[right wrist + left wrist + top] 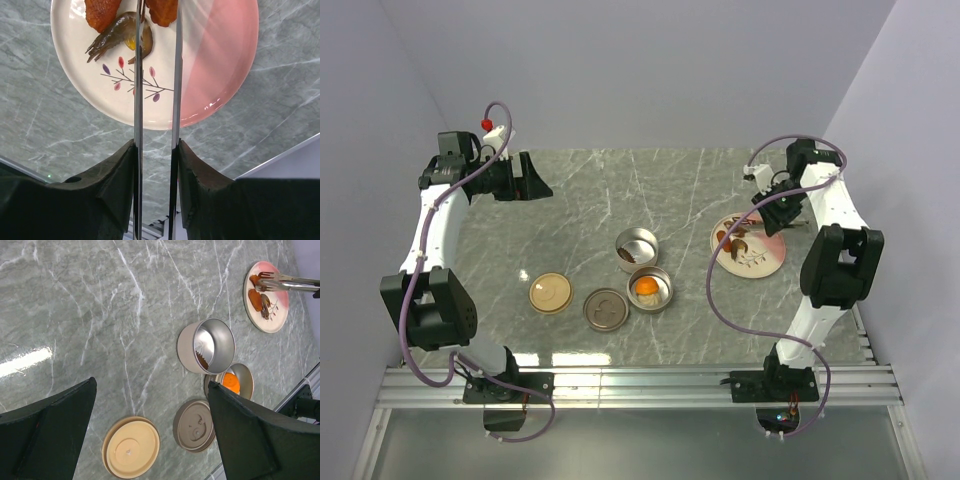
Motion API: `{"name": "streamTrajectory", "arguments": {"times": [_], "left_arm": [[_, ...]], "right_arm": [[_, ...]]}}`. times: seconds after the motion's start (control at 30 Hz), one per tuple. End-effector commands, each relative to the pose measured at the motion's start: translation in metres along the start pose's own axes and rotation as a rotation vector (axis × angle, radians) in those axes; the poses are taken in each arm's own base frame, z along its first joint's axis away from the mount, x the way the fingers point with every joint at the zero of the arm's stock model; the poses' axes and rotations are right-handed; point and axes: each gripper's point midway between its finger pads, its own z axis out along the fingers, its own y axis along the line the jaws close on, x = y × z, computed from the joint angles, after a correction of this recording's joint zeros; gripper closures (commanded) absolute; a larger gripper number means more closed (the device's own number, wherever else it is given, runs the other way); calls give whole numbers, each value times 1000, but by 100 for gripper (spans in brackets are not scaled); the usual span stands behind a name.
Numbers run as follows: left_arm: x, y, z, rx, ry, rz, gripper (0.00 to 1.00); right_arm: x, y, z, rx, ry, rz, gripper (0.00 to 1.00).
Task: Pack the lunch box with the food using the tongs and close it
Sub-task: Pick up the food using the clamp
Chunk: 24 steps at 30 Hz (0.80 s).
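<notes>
The lunch box stands mid-table as two round metal tins. One tin point(637, 248) point(207, 346) holds dark brown bits, the other point(650, 288) holds an orange chunk point(231, 382). More food point(100, 12) point(255, 300), reddish-brown pieces and a dark shrimp-like piece point(117, 35), lies on the pink plate point(768, 258) point(210, 75). My right gripper point(775, 205) point(156, 150) is shut on the tongs point(138, 100) point(292, 284). Their two arms reach over the plate and straddle a reddish piece point(162, 10) at their tips. My left gripper point(520, 180) point(152, 384) hangs open at the far left, holding nothing.
A tan lid point(550, 293) point(131, 446) and a brown lid point(605, 309) point(195, 425) lie flat to the left of the tins. The table's near metal rail point(640, 380) runs between the arm bases. White walls close in the back and sides.
</notes>
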Motion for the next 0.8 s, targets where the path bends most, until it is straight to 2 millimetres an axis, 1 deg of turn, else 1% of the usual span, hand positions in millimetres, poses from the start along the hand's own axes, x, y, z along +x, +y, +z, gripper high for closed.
{"name": "streamTrajectory", "arguments": {"times": [0.0, 0.07, 0.1, 0.13, 0.37, 0.43, 0.47, 0.53, 0.6, 0.63, 0.67, 0.73, 0.77], "left_arm": [[-20, -9, -5, 15, -53, 54, 1], [-21, -10, -5, 20, -56, 58, 1], [-21, -11, -5, 22, -55, 22, 1], [-22, -11, -5, 23, -58, 22, 1], [-22, -12, -4, 35, -61, 22, 1], [-22, -12, -3, 38, -61, 19, 1], [-22, -12, -2, 40, -62, 16, 1], [-23, -13, -1, 42, -65, 16, 1], [-24, -12, -1, 40, -66, 9, 1], [-24, -12, -1, 40, -66, 8, 1], [-24, -12, -1, 40, -66, 6, 1], [-24, -12, 0, 41, -66, 7, 1], [-24, -14, -1, 42, -67, 8, 1]], "right_arm": [[-5, 3, -25, 8, -61, 38, 64], [-5, 6, -34, 4, -74, 53, 64], [-7, 7, -38, 5, -86, 55, 64], [-9, 9, -42, 2, -102, 60, 64], [-16, 27, -61, -38, -150, 81, 65], [-18, 32, -69, -44, -165, 84, 65], [-20, 40, -72, -71, -174, 84, 65], [-29, 48, -82, -75, -198, 89, 65], [-41, 64, -84, -97, -222, 64, 65], [-45, 73, -89, -100, -236, 65, 65], [-56, 86, -88, -114, -244, 30, 65], [-68, 104, -93, -122, -273, 13, 66], [-80, 118, -93, -133, -291, -29, 66]]}}
